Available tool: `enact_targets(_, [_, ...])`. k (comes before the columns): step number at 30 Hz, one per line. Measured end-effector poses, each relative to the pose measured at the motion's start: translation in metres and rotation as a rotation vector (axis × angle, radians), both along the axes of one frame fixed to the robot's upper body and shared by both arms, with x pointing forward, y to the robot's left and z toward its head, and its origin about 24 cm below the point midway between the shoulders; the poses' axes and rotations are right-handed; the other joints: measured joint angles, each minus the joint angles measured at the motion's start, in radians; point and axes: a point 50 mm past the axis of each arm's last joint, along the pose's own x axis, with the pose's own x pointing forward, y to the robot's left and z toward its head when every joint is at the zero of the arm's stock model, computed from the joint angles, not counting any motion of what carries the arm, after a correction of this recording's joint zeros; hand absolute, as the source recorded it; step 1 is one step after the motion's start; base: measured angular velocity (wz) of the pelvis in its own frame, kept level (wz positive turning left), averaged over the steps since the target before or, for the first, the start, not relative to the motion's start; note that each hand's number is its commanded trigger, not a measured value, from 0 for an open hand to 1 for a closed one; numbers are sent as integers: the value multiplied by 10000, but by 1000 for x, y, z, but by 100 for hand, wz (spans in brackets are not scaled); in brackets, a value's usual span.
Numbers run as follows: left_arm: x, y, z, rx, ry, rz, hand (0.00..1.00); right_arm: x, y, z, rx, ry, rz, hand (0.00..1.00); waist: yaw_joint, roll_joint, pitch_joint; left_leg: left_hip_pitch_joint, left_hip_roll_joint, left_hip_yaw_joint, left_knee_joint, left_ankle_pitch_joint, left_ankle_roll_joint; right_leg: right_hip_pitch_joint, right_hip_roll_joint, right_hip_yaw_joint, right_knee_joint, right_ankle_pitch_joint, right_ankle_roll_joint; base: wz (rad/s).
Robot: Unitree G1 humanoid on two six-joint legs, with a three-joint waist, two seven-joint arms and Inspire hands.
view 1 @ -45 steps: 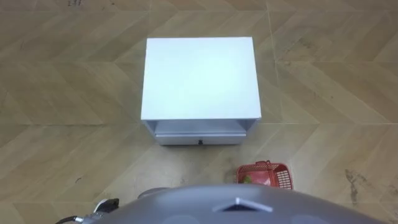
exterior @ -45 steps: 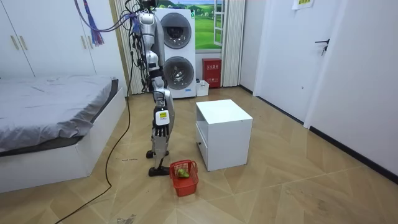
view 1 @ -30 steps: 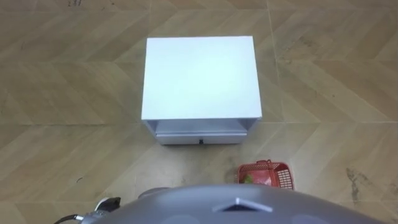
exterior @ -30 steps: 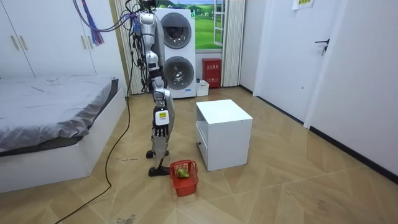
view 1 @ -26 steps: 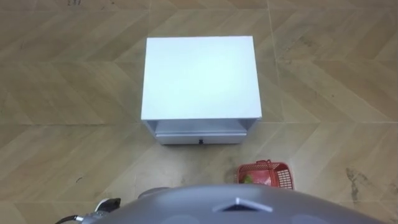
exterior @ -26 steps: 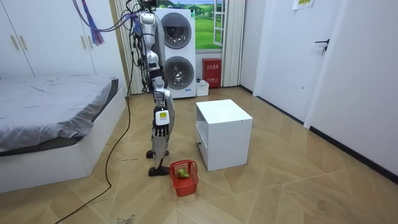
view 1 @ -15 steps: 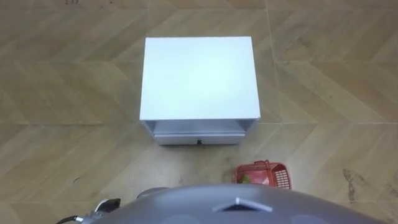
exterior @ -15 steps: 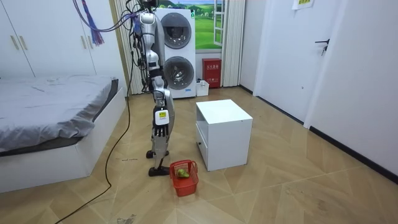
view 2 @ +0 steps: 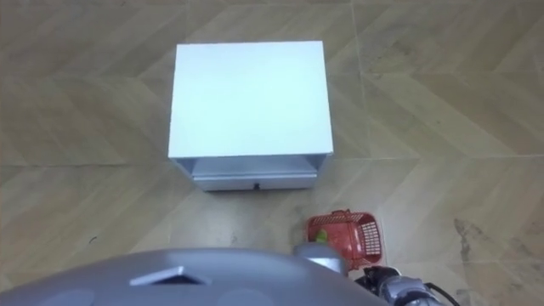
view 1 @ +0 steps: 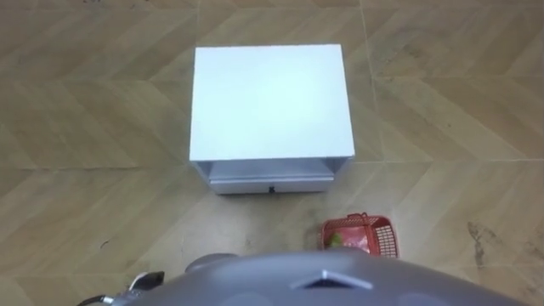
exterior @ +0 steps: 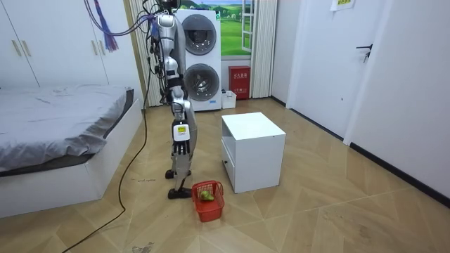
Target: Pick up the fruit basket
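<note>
The red plastic fruit basket (view 1: 360,237) stands on the wooden floor, in front of the white cabinet (view 1: 270,102) and to my right. In the room view the basket (exterior: 208,199) holds a green fruit (exterior: 205,196) and its handle is up. I stand upright facing the cabinet, with the basket by my right foot. My right hand (exterior: 181,158) hangs at my side well above the basket, and it also shows at the lower edge of the right eye view (view 2: 393,283). My left hand (view 1: 143,281) shows at the lower left edge, low beside me.
The cabinet has one shut drawer (view 1: 270,180) facing me. A bed (exterior: 56,133) stands behind me on the room view's left. Stacked washing machines (exterior: 200,56) stand by the far wall. Bare floor lies around the basket.
The eye view has shifted slightly, which is the camera's own move. The basket and the cabinet stay where they were, and both arms still hang down.
</note>
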Motion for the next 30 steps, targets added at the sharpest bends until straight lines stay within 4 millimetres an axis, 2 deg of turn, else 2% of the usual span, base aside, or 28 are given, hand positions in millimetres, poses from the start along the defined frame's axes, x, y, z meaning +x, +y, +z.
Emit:
enact_targets(1, [-1, 3, 0, 39, -24, 280, 0, 3, -2, 1, -107, -139, 63, 0, -34, 24, 0, -255, -24, 123, 250, -98, 164, -215, -5, 134, 137, 24, 21, -43])
enact_targets(3, [-1, 8, 1, 111, -166, 765, 0, 10, -5, 2, -246, -492, -53, 0, -55, 52, -9, -718, -71, 359, 456, -119, 224, -612, -8, 426, 191, 144, 161, -32])
enact_targets(4, [0, 11, 2, 100, -346, 1036, 0, 19, -9, 3, -353, -800, -115, 0, -81, 221, -77, -1228, 121, 605, 581, -148, 407, -970, 23, 392, 159, 367, 250, -17])
enact_targets(5, [3, 13, 2, 140, -496, 1104, 0, 22, -10, 4, -394, -934, -202, 0, -98, 319, -106, -1517, 203, 896, 816, -226, 522, -1259, -51, 115, 692, 244, 175, 24])
enact_targets(6, [10, 18, 4, 271, -736, 1155, 0, 20, -11, 4, -433, -941, -432, 0, -104, 165, -15, -1892, 135, 1270, 1288, -346, 711, -1762, -553, -541, 2823, -379, 111, 56])
enact_targets(7, [11, 23, 5, 396, -823, 1119, 0, 18, -13, 5, -507, -924, -700, 0, -8, -114, -14, -2117, -103, 1487, 1559, -479, 846, -1894, -1026, -852, 5004, -588, 168, 63])
enact_targets(8, [13, 26, 6, 460, -845, 1061, 0, 20, -14, 5, -567, -1028, -811, 0, 56, -174, -34, -2264, -186, 1661, 1711, -572, 868, -1885, -1232, -906, 5915, -582, 178, 32])
enact_targets(9, [20, 28, 7, 542, -996, 969, 0, 34, -17, 7, -732, -1489, -1022, 0, 324, -383, -14, -2748, -289, 1856, 2181, -692, 984, -1795, -1449, -886, 7166, -466, 268, -15])
enact_targets(10, [22, 28, 8, 594, -1090, 1134, 0, 52, -21, 11, -858, -2115, -1176, 0, 583, -439, -9, -3351, -212, 1998, 2759, -810, 1051, -1572, -1533, -947, 7685, -231, 305, -29])
enact_targets(11, [24, 29, 8, 612, -1136, 1195, 0, 66, -22, 13, -883, -2546, -1177, 0, 616, -463, 0, -3671, -145, 2023, 3083, -857, 1080, -1431, -1541, -1008, 7758, -131, 281, -27])
enact_targets(13, [39, 32, 10, 775, -1489, 1259, 0, 109, -19, 24, -721, -3993, -918, 0, 734, -492, 43, -5260, 54, 2023, 4461, -1056, 1173, -916, -1619, -993, 7674, 26, 395, 3])
enact_targets(14, [45, 33, 11, 851, -1640, 1212, 0, 118, -18, 26, -648, -4259, -863, 0, 738, -519, 47, -5698, 94, 2006, 4901, -1145, 1190, -802, -1654, -988, 7552, -8, 451, 26])
enact_targets(15, [60, 36, 14, 1004, -1929, 1056, 0, 134, -14, 30, -503, -4659, -773, 0, 768, -561, 62, -6673, 195, 1942, 5943, -1354, 1251, -679, -1671, -935, 7403, -122, 617, 32])
enact_targets(16, [76, 40, 18, 1152, -2381, 1060, 0, 146, -11, 34, -368, -4968, -664, 0, 802, -668, 112, -7656, 254, 1902, 7071, -1604, 1274, -704, -1723, -739, 7448, -340, 848, 37])
enact_targets(17, [84, 41, 20, 1212, -2600, 1063, 0, 151, -10, 35, -293, -5100, -663, 0, 769, -695, 138, -8113, 265, 1854, 7696, -1732, 1294, -730, -1705, -636, 7661, -1103, 1061, 41])
enact_targets(18, [97, 41, 23, 1288, -2918, 986, 0, 154, -10, 36, -226, -5170, -717, 0, 768, -740, 171, -8898, 298, 1797, 8819, -1970, 1342, -918, -1670, -605, 8444, -2534, 1010, 34])
enact_targets(19, [107, 40, 25, 1249, -3193, 977, 0, 155, -9, 36, -148, -5097, -678, 0, 876, -801, 200, -9519, 365, 1790, 9805, -2235, 1316, -1307, -1716, -473, 9580, -3406, 849, 17])
enact_targets(20, [109, 39, 25, 1238, -3277, 960, 0, 154, -9, 36, -109, -5023, -652, 0, 992, -816, 203, -9813, 417, 1757, 10276, -2383, 1262, -1601, -1724, -368, 10250, -3627, 740, -21])
enact_targets(21, [110, 39, 26, 1256, -3381, 894, 0, 153, -9, 35, -103, -4952, -605, 0, 1131, -882, 239, -10368, 448, 1643, 11089, -2641, 1167, -2252, -1738, -89, 11616, -3801, 666, -23])
enact_targets(22, [108, 40, 25, 1332, -3301, 763, 0, 152, -9, 35, -95, -4924, -665, 0, 1146, -944, 268, -10867, 459, 1638, 11795, -2803, 1191, -2766, -1800, 42, 12841, -3840, 656, -10])
enact_targets(24, [105, 38, 23, 1415, -3116, 565, 0, 150, -15, 36, -209, -4958, -957, 0, 996, -958, 280, -11558, 466, 1643, 12790, -3033, 1322, -3286, -1843, 115, 14342, -3853, 664, 23])
enact_targets(26, [101, 38, 22, 1461, -3039, 661, 0, 148, -20, 37, -371, -5008, -1233, 0, 935, -950, 289, -12032, 456, 1686, 13765, -3311, 1430, -3496, -1926, 148, 15608, -3857, 665, 29])
enact_targets(28, [96, 38, 21, 1670, -3130, 867, 0, 151, -22, 39, -553, -5338, -1670, 0, 816, -1029, 326, -12373, 409, 1816, 14742, -3629, 1505, -3503, -2222, 146, 16886, -3882, 619, 24])
enact_targets(30, [96, 39, 21, 1757, -3383, 1144, 0, 156, -22, 42, -638, -5748, -1875, 0, 694, -1119, 358, -12605, 321, 1866, 15131, -3682, 1528, -3507, -2352, 115, 17458, -3904, 615, 27])
